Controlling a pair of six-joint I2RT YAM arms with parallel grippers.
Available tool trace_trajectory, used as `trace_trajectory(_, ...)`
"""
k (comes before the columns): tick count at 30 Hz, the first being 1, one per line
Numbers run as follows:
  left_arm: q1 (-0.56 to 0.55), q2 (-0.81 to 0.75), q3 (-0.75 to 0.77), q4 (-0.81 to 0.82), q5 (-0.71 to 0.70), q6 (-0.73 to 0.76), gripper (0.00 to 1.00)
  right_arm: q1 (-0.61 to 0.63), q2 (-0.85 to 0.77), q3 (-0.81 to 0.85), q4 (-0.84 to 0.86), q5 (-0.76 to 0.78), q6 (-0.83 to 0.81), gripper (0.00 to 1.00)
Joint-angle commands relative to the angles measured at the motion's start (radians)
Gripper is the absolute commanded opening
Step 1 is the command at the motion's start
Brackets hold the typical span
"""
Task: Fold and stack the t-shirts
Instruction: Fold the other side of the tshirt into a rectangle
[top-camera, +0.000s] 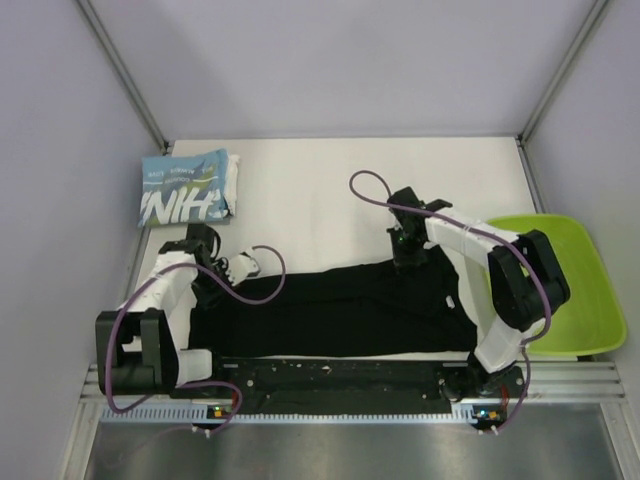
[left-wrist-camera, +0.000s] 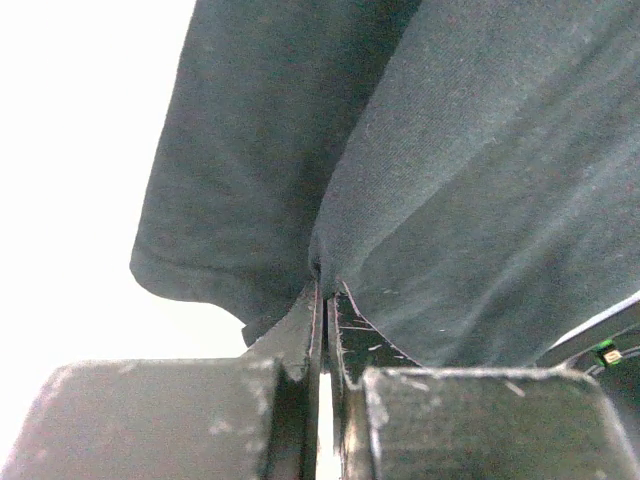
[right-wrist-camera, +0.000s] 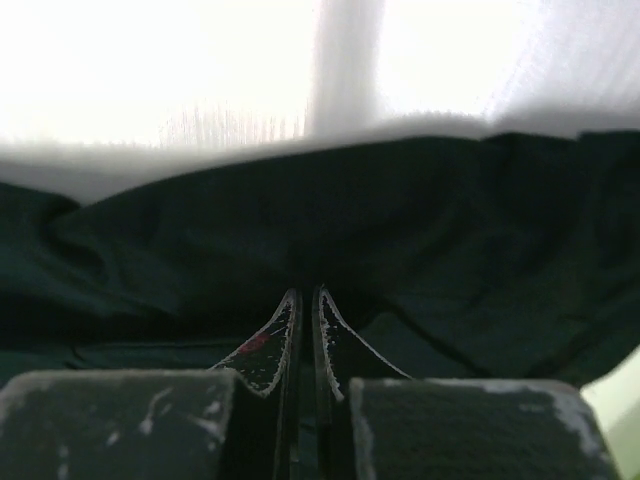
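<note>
I see the black t-shirt (top-camera: 340, 310) spread along the near side of the tabletop (top-camera: 330, 185), between the two arms. My left gripper (left-wrist-camera: 322, 290) is pinched tight on a fold at its left edge, and my right gripper (right-wrist-camera: 305, 298) is clamped on its far edge. The light blue t-shirt (top-camera: 185, 192) sits folded in the far left corner, well apart, with a lime tray (top-camera: 585, 290) at right
</note>
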Motion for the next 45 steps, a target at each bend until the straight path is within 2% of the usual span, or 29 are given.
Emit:
trace_trajectory(1, 0.0, -0.021, 0.086, 0.006, -0.038, -0.016, 0.0, 0.01, -0.144, 0.015, -0.066, 0.072, -0.004, 0.0)
trace_trajectory(8, -0.003, 0.075, 0.241, 0.173, -0.086, -0.068, 0.0, 0.01, -0.186, 0.065, -0.109, 0.08, -0.035, 0.0)
trace_trajectory(11, -0.009, 0.115, 0.329, 0.187, -0.087, -0.09, 0.0, 0.01, -0.201, 0.089, -0.152, 0.049, -0.041, 0.0)
trace_trajectory(14, -0.018, 0.114, 0.346, 0.183, -0.092, -0.064, 0.0, 0.01, -0.259, 0.064, -0.191, -0.012, -0.052, 0.0)
trace_trajectory(20, -0.049, 0.018, 0.157, 0.075, -0.026, 0.111, 0.0, 0.023, -0.378, -0.088, -0.196, -0.235, -0.07, 0.0)
trace_trajectory(24, -0.05, -0.015, 0.016, 0.069, -0.081, 0.174, 0.0, 0.046, -0.388, -0.174, -0.179, -0.316, -0.078, 0.0)
trace_trajectory(28, -0.05, 0.005, -0.029, 0.087, -0.109, 0.177, 0.0, 0.082, -0.359, -0.233, -0.086, -0.43, -0.047, 0.0)
trace_trajectory(33, -0.049, 0.016, -0.027, 0.1, -0.109, 0.168, 0.01, 0.102, -0.338, -0.269, -0.069, -0.462, -0.05, 0.0)
trace_trajectory(36, -0.049, 0.019, -0.044, 0.141, -0.165, 0.185, 0.08, 0.102, -0.326, -0.273, -0.067, -0.5, -0.05, 0.0)
trace_trajectory(40, -0.05, 0.051, -0.023, 0.141, -0.186, 0.171, 0.29, 0.146, -0.281, -0.261, -0.026, -0.551, -0.023, 0.0)
trace_trajectory(44, -0.047, 0.044, 0.001, 0.133, -0.17, 0.157, 0.51, 0.238, -0.217, -0.224, 0.012, -0.582, -0.012, 0.21)
trace_trajectory(45, -0.049, 0.034, 0.005, 0.13, -0.166, 0.159, 0.62, 0.255, -0.203, -0.215, 0.012, -0.582, -0.014, 0.26)
